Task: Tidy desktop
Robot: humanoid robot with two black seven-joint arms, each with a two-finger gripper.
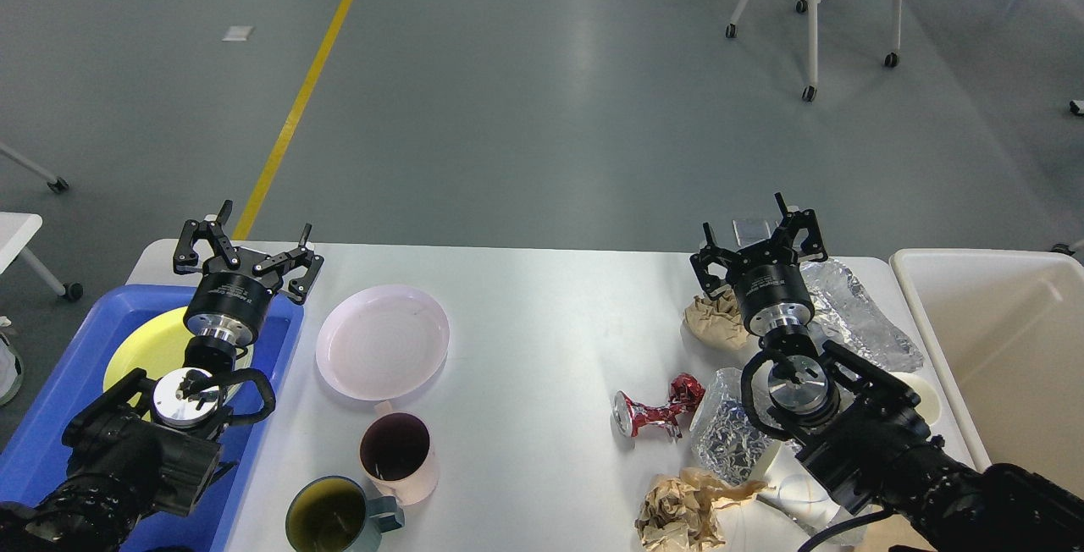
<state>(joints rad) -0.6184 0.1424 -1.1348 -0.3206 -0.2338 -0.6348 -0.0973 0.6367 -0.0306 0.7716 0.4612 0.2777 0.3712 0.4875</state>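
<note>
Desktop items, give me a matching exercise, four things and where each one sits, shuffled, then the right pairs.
Things:
1. yellow plate
2. pink plate
3. crushed red can
4. pink mug

Places:
A. between the pink plate and the grey-blue mug
B. in the blue tray
C. beside the crumpled foil
D. on the desktop, just right of the tray

Pairs: 1-B, 2-D, 3-C, 4-A

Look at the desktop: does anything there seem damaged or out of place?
Yes. On the desktop, a crushed red can lies on its side near the right tool, among crumpled foil and brown paper.
</note>
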